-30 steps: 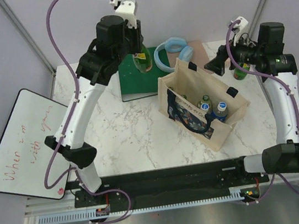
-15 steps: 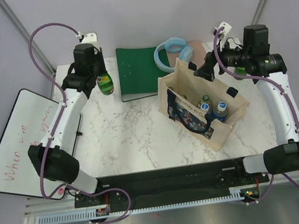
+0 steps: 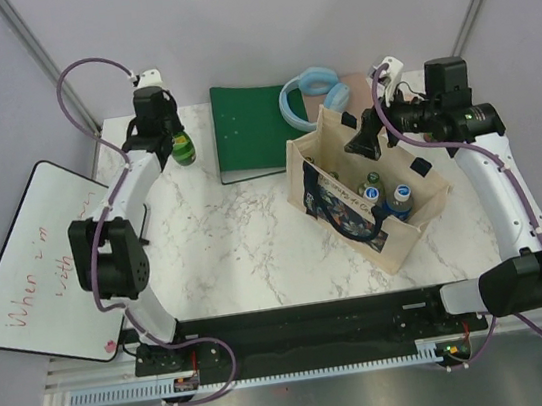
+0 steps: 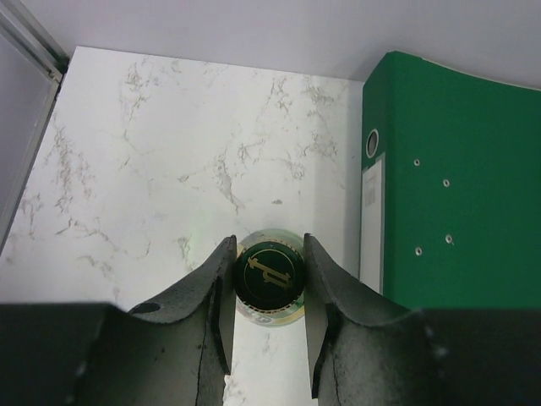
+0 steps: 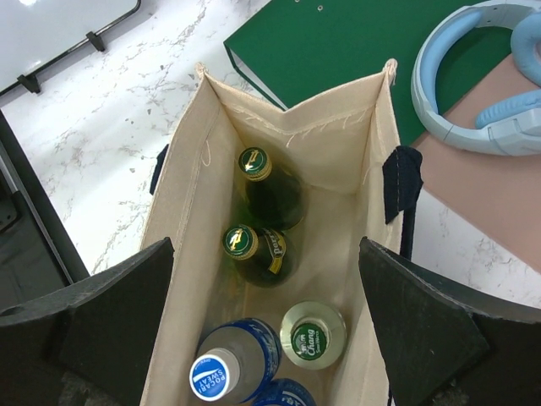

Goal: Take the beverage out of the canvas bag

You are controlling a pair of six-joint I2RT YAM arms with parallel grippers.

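And there's the swing: a second ago the left arm had the bottle held high over the green binder (image 3: 251, 130), and now it has carried it out to the far-left corner of the marble table (image 3: 226, 240) and brought it down low. The left gripper (image 4: 268, 264) is clamped on the green bottle (image 3: 183, 152), fingers pressed to either side of the capped neck; whether the base has touched the table I can't tell. So that beverage is out of the canvas bag (image 3: 417, 233) and well apart from it, and it looks ready to be set down and let go. Meanwhile the right arm has slid in from beside the bag, and the right gripper (image 5: 266, 262) now hangs over the mouth, jaws spread wide and holding nothing. Below it stand two more green bottles (image 5: 269, 190), a clear one with a green cap (image 5: 313, 334) and two blue ones (image 5: 228, 368), so there's more to pull, I'd say.
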